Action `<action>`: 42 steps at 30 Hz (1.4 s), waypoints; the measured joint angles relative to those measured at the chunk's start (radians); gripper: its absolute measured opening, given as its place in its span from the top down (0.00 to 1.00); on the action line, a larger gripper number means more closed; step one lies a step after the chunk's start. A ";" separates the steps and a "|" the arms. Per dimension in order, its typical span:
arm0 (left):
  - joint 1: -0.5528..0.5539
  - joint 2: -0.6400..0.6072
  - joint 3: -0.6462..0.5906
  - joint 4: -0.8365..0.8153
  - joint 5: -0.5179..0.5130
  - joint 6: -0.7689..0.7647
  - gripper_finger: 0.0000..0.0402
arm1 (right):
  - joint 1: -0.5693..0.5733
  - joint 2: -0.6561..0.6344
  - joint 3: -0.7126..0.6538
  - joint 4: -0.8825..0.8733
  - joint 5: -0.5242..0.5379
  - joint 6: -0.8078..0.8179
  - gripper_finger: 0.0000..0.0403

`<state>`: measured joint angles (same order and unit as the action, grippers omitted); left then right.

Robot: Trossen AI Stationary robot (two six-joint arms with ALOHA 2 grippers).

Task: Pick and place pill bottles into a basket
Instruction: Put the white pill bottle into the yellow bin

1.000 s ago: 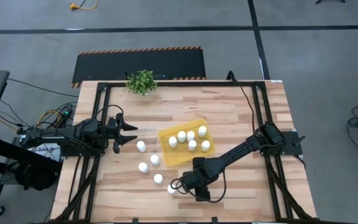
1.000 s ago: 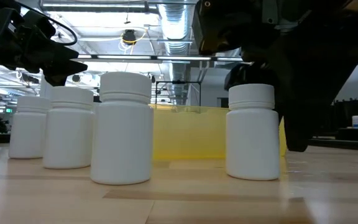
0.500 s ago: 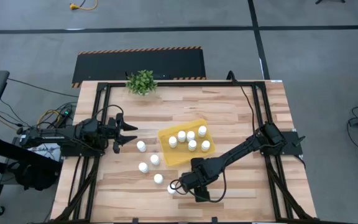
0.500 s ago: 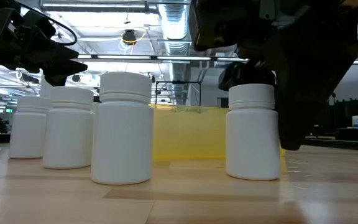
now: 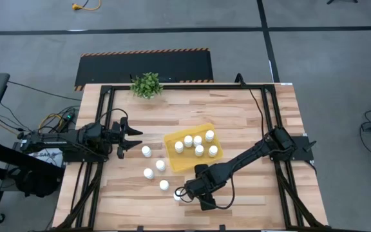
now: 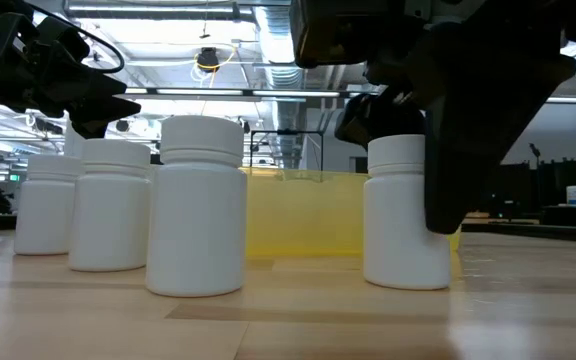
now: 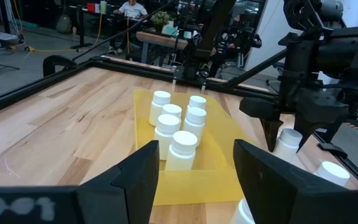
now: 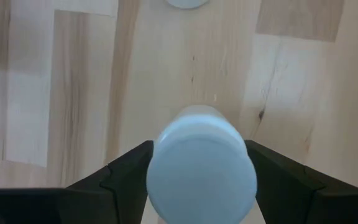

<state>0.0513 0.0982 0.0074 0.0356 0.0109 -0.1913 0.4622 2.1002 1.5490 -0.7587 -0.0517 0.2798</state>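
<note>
Right wrist view shows you the right tool (image 8: 197, 180) with fingers wide on both sides of one pill bottle (image 8: 201, 165) standing on the counter (image 5: 250, 116); contact seems not made. Left tool (image 5: 131, 139) waits, fingers half open. Six bottles (image 5: 198, 145) stand in the basket (image 5: 172, 143).

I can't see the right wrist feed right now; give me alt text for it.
The right gripper points straight down with its two dark fingers open on either side of a small white cylindrical pill bottle standing upright on the light wooden table. The edge of a second white bottle shows farther off.
</note>
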 joint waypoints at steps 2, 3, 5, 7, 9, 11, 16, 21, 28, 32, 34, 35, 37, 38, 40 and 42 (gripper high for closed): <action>0.000 0.000 0.000 0.000 0.000 0.000 0.52 | 0.000 0.000 0.000 0.006 0.000 -0.015 0.40; 0.000 0.000 0.000 0.000 0.000 0.000 0.52 | 0.000 0.000 0.000 0.009 0.000 -0.020 0.40; 0.000 0.000 0.000 0.000 0.000 0.000 0.52 | -0.001 0.000 0.000 0.012 0.000 -0.020 0.41; 0.000 0.000 0.000 0.000 0.000 0.000 0.52 | -0.002 0.000 0.000 0.011 0.000 -0.020 0.41; 0.000 0.000 0.000 0.000 0.000 0.000 0.52 | -0.005 0.000 0.000 0.011 0.000 -0.019 0.41; 0.000 0.000 0.000 0.000 0.000 0.000 0.52 | -0.007 0.000 0.000 0.012 0.000 -0.019 0.41; 0.000 0.000 0.000 0.000 0.000 0.000 0.52 | -0.018 0.000 0.000 0.012 0.000 -0.019 0.44; 0.000 0.000 0.000 0.000 0.000 0.000 0.52 | -0.022 0.000 0.000 0.013 -0.005 -0.019 0.52; 0.000 0.000 0.000 0.000 0.000 0.000 0.52 | -0.029 -0.001 0.007 0.002 -0.048 -0.010 0.56; 0.000 0.000 0.000 0.000 0.000 0.000 0.52 | -0.034 -0.001 0.076 -0.058 -0.063 -0.013 0.53; 0.000 0.000 0.000 0.000 0.000 0.000 0.52 | -0.039 -0.001 0.125 -0.115 -0.063 -0.026 0.53; 0.000 0.000 0.000 0.000 0.000 0.000 0.52 | -0.042 0.000 0.156 -0.150 -0.063 -0.037 0.54; 0.000 0.000 0.000 0.000 0.000 0.000 0.52 | -0.050 0.000 0.232 -0.216 -0.062 -0.071 0.56; 0.000 0.000 0.000 0.000 0.000 0.000 0.52 | -0.055 -0.001 0.269 -0.252 -0.059 -0.093 0.57; 0.000 0.000 0.000 0.000 0.000 0.000 0.52 | -0.071 -0.001 0.344 -0.328 -0.054 -0.139 0.58; 0.000 0.000 0.000 0.000 0.000 0.000 0.52 | -0.094 -0.001 0.420 -0.378 -0.054 -0.175 0.56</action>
<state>0.0513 0.0982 0.0071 0.0357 0.0109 -0.1913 0.3687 2.0995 1.9690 -1.1367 -0.1059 0.1048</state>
